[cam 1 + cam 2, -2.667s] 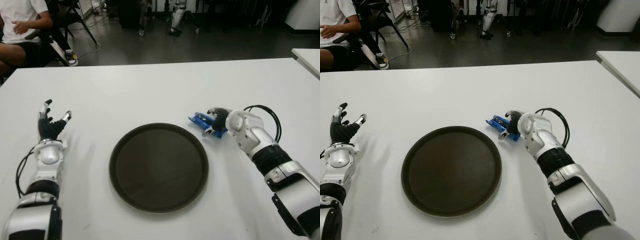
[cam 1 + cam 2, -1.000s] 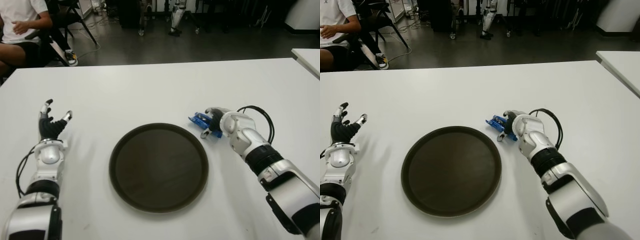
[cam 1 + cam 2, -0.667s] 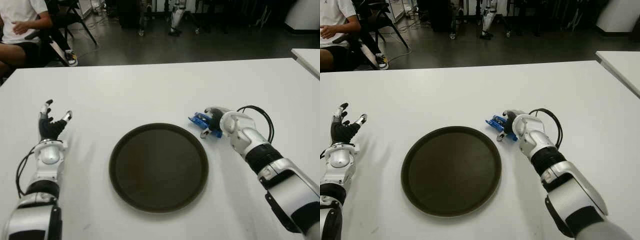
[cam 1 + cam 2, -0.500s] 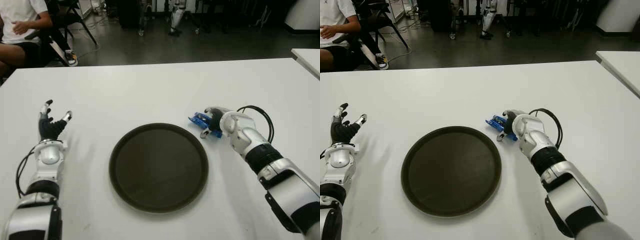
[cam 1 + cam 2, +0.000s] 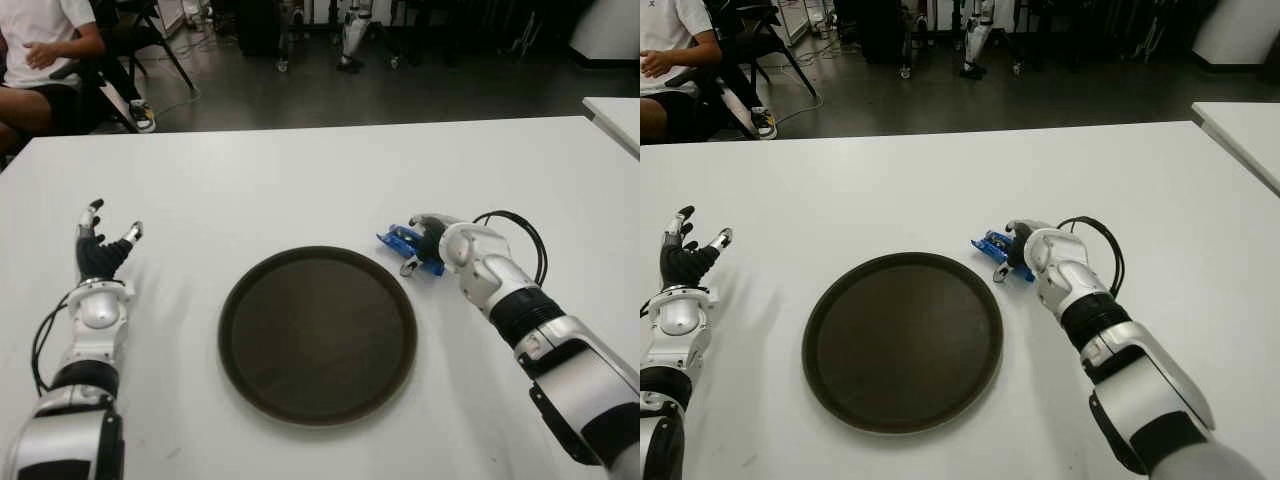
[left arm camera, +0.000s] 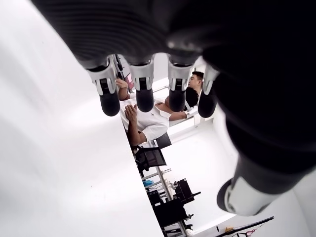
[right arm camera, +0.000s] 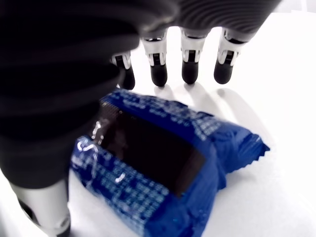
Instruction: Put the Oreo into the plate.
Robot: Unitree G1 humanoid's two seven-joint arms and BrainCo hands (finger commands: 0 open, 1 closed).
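The Oreo packet (image 5: 398,238) is blue and lies flat on the white table (image 5: 300,190), just off the far right rim of the round dark plate (image 5: 317,335), which holds nothing. My right hand (image 5: 412,246) is over the packet's right end. In the right wrist view its fingers (image 7: 190,69) reach past the Oreo packet (image 7: 158,163) with tips down near the table. The thumb stands beside the wrapper, and the hand is open, not clamped on it. My left hand (image 5: 104,246) shows far left of the plate, fingers spread upward and holding nothing.
A person in a white shirt (image 5: 40,40) sits on a chair beyond the table's far left corner. A second white table (image 5: 615,115) edges in at the far right. Dark floor and equipment lie beyond the far edge.
The right forearm has shifted slightly left toward the packet since the earliest frames; the hand stays over the Oreo packet. Packet, plate and left hand have not moved.
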